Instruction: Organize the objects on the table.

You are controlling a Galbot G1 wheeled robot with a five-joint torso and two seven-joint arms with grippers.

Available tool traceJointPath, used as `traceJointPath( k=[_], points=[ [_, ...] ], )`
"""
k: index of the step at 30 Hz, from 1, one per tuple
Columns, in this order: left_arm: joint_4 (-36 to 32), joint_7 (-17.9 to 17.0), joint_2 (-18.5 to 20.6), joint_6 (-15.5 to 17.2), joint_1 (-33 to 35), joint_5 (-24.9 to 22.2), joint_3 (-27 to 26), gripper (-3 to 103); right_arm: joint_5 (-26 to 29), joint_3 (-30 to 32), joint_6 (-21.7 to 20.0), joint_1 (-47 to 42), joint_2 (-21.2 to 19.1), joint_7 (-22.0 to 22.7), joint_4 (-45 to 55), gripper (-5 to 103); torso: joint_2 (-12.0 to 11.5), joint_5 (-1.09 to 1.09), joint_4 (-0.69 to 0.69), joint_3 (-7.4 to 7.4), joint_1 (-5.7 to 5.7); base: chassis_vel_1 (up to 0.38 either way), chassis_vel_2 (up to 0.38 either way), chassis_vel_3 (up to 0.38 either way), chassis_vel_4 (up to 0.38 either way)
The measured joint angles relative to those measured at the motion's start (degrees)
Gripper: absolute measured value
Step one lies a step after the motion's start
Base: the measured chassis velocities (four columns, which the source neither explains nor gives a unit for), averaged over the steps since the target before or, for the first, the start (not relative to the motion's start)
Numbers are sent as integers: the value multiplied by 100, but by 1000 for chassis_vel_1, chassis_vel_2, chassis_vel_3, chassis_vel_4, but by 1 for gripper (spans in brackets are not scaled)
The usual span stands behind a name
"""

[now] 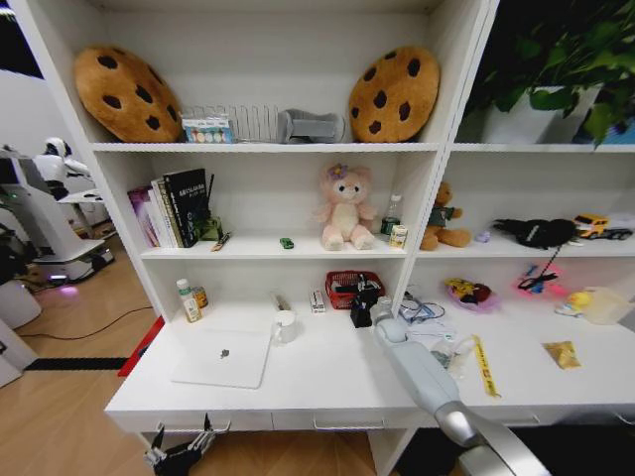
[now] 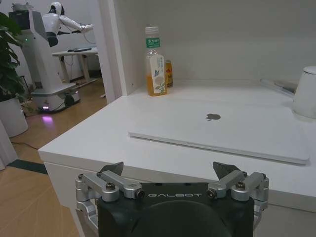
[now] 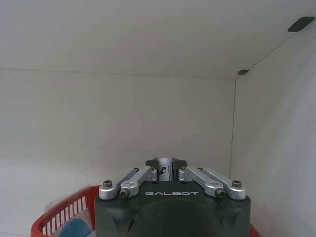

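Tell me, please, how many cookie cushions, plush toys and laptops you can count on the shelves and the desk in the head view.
Cookie cushions: 2
Plush toys: 2 (pink bear, brown bear)
Laptops: 1
Total: 5

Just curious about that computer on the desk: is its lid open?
No, the silver laptop lies flat and closed on the white desk, its logo facing up.
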Motion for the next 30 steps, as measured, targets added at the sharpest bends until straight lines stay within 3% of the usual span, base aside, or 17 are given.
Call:
traceJointPath(
  k=[4, 11, 14, 15, 19, 22, 28, 30],
  points=[
    [-1, 0, 4, 3, -5, -4, -7, 99, 26, 13, -18, -31, -23, -31, 48, 25, 0, 0, 0, 0, 0, 0, 0, 0, 0],
    [-25, -11, 5, 14, -11, -38, -25, 99, 87, 24, -43, -89, -69, -59, 141, 57, 0, 0, 1, 0, 0, 0, 0, 0, 0],
    [-24, -12, 6, 14, -11, -39, -26, 99, 165, 25, -97, -162, -143, -66, 319, 62, 0, 1, 2, 0, 0, 0, 0, 0, 0],
    [-24, -13, 8, 15, -11, -39, -24, 99, 298, 74, -165, -319, -285, -197, 656, 73, 0, 0, 1, 0, 0, 0, 0, 0, 0],
    [-24, -14, 15, 18, -14, -39, -17, 99, 439, 247, -400, -627, -504, -385, 1353, 79, 0, 2, 0, 0, 0, 0, 0, 0, 0],
    [-20, -18, 38, 21, -20, -36, 3, 99, 682, 537, -937, -1330, -919, -338, 2562, 94, 0, -1, -1, -1, 0, 0, 0, 0, 0],
    [-75, -21, 46, 22, -25, -34, 3, 99, 763, 919, -1267, -2333, -1229, 5, 3792, 100, 0, 3, -2, -1, 0, 0, 0, 0, 0],
    [-133, -22, 51, 13, -19, -42, -24, 99, 783, 1243, -1422, -2966, -1357, 246, 4636, 100, 1, -2, 2, -1, 0, 0, 0, 0, 0]
  ],
)
